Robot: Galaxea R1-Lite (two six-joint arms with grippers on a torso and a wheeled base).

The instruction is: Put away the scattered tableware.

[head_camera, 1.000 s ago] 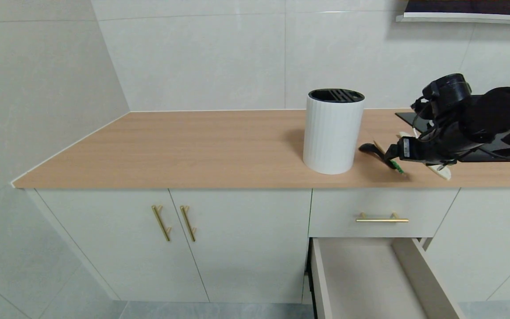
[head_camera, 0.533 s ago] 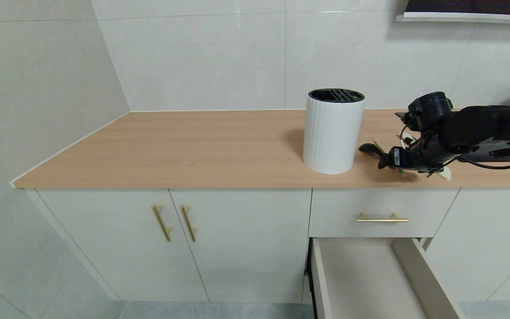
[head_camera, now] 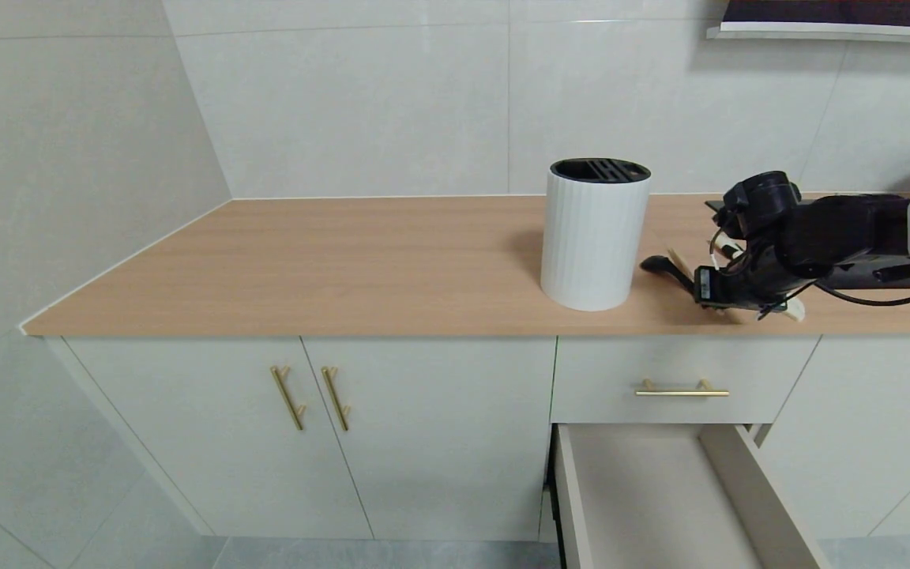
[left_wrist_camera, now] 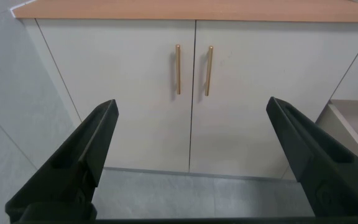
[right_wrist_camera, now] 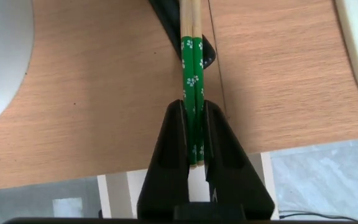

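Observation:
A pair of wooden chopsticks (right_wrist_camera: pixel 191 62) with green flowered ends lies on the wooden counter (head_camera: pixel 344 261), partly across a black spoon (right_wrist_camera: pixel 166 22). My right gripper (right_wrist_camera: pixel 192 109) is shut on the green ends, low over the counter near its front edge (head_camera: pixel 706 289). The chopsticks' pale tips (head_camera: pixel 674 259) and the black spoon (head_camera: pixel 656 266) lie just right of a white ribbed utensil holder (head_camera: pixel 595 237). My left gripper (left_wrist_camera: pixel 194 162) hangs open in front of the cabinet doors, holding nothing.
A white spoon-like piece (head_camera: pixel 791 310) lies under the right arm by the counter edge. A black flat slab (head_camera: pixel 721 207) sits behind it. Below, a drawer (head_camera: pixel 644 490) stands pulled open. Gold handles (left_wrist_camera: pixel 193 70) mark the cabinet doors.
The right arm has dropped lower toward the counter, bringing its gripper down onto the chopsticks' green ends. The holder and spoon have not moved.

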